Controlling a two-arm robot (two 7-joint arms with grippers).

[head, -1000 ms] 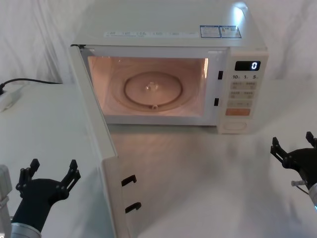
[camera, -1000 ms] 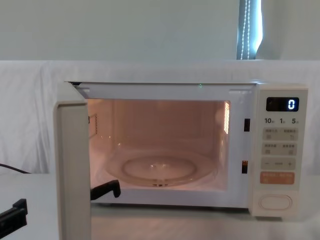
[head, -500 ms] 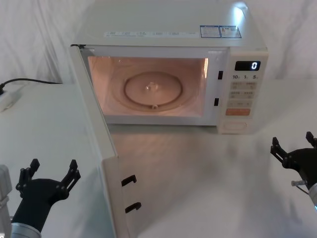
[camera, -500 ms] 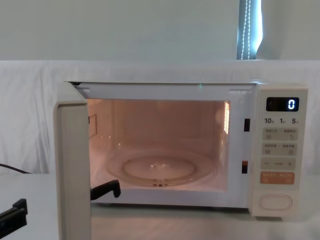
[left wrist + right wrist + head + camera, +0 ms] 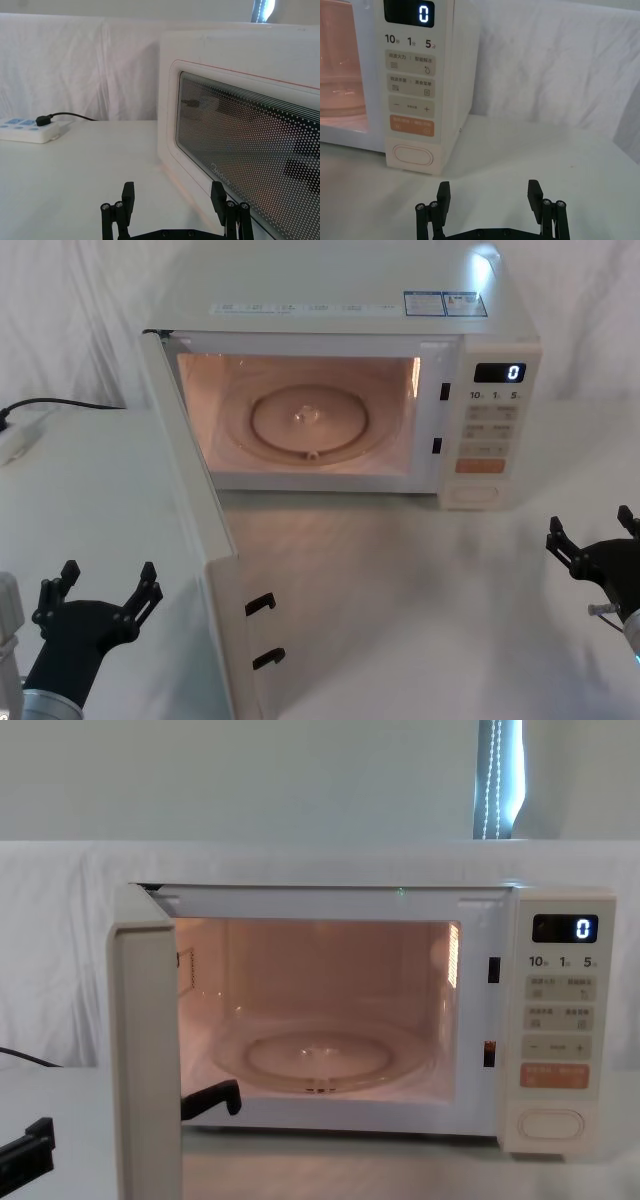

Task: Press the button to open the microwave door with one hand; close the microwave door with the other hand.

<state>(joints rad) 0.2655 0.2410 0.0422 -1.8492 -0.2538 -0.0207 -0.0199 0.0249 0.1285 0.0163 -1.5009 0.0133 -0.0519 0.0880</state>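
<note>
The microwave door (image 5: pixel 195 540) stands swung wide on its left hinge, its edge and two black latch hooks jutting toward me over the worktop (image 5: pixel 420 610), the lit cavity and glass turntable (image 5: pixel 308 420) exposed. The microwave (image 5: pixel 340 300) sits at the back of the worktop; its button (image 5: pixel 413 155), at the foot of the control panel, is untouched now. The opening looks done; the closing is left. My left pincer (image 5: pixel 97 598) hovers low, just left of the door's outer face, fingers apart. My right pincer (image 5: pixel 490 199), also spread, hangs near the button, clear of it.
</note>
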